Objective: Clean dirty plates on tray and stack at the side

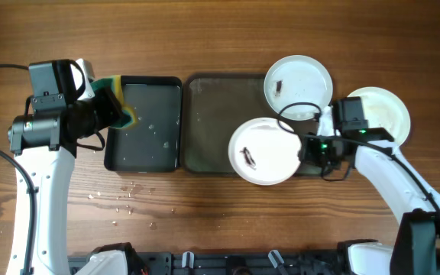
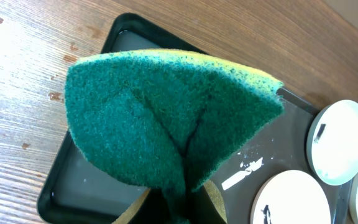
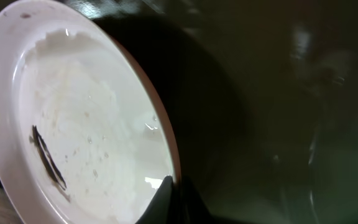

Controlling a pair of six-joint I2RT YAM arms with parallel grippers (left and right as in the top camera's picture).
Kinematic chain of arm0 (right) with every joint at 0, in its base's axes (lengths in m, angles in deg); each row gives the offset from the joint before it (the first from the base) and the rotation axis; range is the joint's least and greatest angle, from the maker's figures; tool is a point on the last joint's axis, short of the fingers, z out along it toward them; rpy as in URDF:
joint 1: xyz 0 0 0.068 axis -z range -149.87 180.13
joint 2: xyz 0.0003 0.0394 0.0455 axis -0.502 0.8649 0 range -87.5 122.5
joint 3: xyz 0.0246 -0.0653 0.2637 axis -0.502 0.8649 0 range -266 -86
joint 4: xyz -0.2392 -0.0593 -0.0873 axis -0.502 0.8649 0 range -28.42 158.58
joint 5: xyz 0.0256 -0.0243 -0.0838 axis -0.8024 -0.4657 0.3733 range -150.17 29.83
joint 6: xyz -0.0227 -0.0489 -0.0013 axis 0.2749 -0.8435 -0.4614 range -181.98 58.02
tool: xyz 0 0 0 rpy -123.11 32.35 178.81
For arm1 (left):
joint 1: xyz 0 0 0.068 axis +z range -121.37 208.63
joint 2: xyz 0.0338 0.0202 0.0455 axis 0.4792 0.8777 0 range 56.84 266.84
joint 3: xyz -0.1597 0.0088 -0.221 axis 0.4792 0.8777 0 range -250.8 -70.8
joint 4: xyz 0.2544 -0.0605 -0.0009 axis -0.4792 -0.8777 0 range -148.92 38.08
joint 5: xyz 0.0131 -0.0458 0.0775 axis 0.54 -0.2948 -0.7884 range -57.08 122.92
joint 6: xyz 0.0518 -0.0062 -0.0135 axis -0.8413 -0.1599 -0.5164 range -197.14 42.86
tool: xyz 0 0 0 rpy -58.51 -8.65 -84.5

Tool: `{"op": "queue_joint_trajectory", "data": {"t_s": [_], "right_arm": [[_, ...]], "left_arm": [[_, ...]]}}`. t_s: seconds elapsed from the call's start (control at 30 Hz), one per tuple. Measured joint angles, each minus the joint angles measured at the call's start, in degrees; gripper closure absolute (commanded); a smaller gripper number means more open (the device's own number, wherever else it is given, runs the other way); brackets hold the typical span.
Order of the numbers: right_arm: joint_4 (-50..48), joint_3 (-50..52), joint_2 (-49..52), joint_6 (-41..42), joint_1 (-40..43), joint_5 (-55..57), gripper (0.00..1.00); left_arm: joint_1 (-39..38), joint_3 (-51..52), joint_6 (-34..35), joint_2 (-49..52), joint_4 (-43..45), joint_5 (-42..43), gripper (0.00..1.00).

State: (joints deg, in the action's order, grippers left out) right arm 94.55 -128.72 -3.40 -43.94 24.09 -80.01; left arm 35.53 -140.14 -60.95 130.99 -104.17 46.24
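My right gripper (image 1: 305, 148) is shut on the right rim of a white plate (image 1: 264, 151) with a dark smudge, held over the front right of the grey-green tray (image 1: 212, 122). The right wrist view shows the fingers (image 3: 174, 190) pinching that plate's (image 3: 86, 124) edge. A second smudged plate (image 1: 298, 86) lies at the tray's back right. A third plate (image 1: 380, 114), with no smudge visible, lies on the table right of the tray, partly hidden by my right arm. My left gripper (image 1: 107, 107) is shut on a green and yellow sponge (image 1: 122, 101) (image 2: 166, 118).
The smaller black tray (image 1: 145, 126) with wet spots stands left of the big tray, and the sponge hangs over its left edge. Water drops lie on the wooden table (image 1: 128, 195) in front of it. Cables run by both arms.
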Motion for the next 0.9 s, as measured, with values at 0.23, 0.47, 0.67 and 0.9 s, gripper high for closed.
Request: {"op": "queue_joint_trajectory", "data": {"t_s": [0.23, 0.47, 0.67, 0.9], "right_arm": [[-15.0, 0.3, 0.2, 0.1, -5.8, 3.5, 0.96], [-24.5, 0.3, 7.7, -0.1, -6.0, 5.0, 0.96], [-25.1, 0.3, 8.6, -1.9, -6.7, 4.9, 0.96], [-20.5, -2.1, 8.6, -5.1, -9.0, 5.4, 0.67]], "left_arm": [[-0.2, 0.0, -4.8, 1.2, 0.8, 0.0, 0.96], [-7.3, 0.0, -8.2, 11.5, 3.1, -2.3, 0.96], [-9.2, 0.0, -8.5, 16.8, 4.7, -3.5, 0.96], [-9.2, 0.0, -8.5, 20.1, 5.5, -4.1, 0.96]]}}
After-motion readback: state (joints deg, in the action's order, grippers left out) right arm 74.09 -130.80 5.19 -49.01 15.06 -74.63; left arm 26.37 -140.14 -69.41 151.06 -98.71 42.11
